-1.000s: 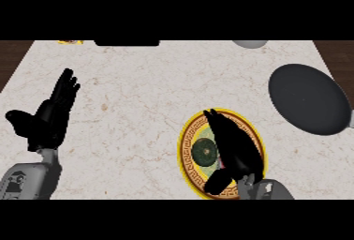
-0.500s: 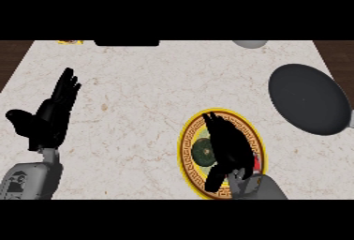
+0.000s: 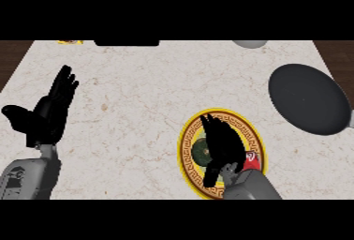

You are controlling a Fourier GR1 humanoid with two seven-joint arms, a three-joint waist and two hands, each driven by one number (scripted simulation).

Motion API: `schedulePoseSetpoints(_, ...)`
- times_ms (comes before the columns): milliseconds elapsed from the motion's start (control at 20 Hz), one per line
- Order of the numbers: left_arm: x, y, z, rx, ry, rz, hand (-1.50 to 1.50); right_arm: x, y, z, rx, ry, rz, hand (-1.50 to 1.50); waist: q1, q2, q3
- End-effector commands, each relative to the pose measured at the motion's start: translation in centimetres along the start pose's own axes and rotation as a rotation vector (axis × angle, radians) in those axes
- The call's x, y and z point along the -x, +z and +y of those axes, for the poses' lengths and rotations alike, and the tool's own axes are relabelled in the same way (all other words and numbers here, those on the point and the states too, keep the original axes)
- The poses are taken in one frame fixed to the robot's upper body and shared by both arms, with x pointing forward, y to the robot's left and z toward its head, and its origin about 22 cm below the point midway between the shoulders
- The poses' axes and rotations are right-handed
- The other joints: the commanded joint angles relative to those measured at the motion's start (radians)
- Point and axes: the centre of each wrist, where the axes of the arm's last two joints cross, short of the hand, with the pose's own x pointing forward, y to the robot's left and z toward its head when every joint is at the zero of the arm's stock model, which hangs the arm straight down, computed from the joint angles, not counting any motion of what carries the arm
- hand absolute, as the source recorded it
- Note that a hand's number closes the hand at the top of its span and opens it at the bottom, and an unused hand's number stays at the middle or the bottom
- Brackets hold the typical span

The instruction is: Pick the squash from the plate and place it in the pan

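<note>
The squash (image 3: 201, 151) sits on the plate (image 3: 188, 140), peeking out just left of the right hand (image 3: 223, 143), whose fingers stretch over it, seemingly straight and not curled round it. The pan (image 3: 307, 98) lies up and right. The left hand (image 3: 47, 112) rests open, far left.

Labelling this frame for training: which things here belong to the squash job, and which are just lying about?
Job: squash, plate, pan, right hand.
Lying about: grey bowl, black object at far edge, yellow item, resting left hand.
</note>
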Motion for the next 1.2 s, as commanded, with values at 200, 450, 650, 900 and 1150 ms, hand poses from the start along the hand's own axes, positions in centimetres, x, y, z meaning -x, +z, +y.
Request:
schedulePoseSetpoints(200,1.1,0.5,-1.3,0.006,-0.023,0.004,0.00,0.3,-2.2,0.9,-0.077,0.017,0.026,-1.50,0.001,0.000,0.000)
schedulePoseSetpoints(450,0.4,0.6,-2.0,-0.011,-0.003,0.014,0.00,0.4,-3.5,2.0,-0.115,0.018,-0.026,1.50,0.002,0.000,0.000)
schedulePoseSetpoints(650,0.6,1.6,-0.3,0.003,0.002,0.013,0.00,-0.1,-4.3,1.7,-0.081,0.060,-0.132,1.50,0.005,0.000,0.000)
schedulePoseSetpoints(900,0.6,-0.3,-1.3,0.000,0.002,0.006,0.00,0.0,-4.4,2.7,-0.060,0.073,-0.118,1.50,0.001,0.000,0.000)
schedulePoseSetpoints(1150,-0.4,0.0,-0.1,0.004,-0.001,-0.006,0.00,-1.4,-5.2,2.4,-0.059,-0.013,0.008,1.50,0.009,0.001,0.000)
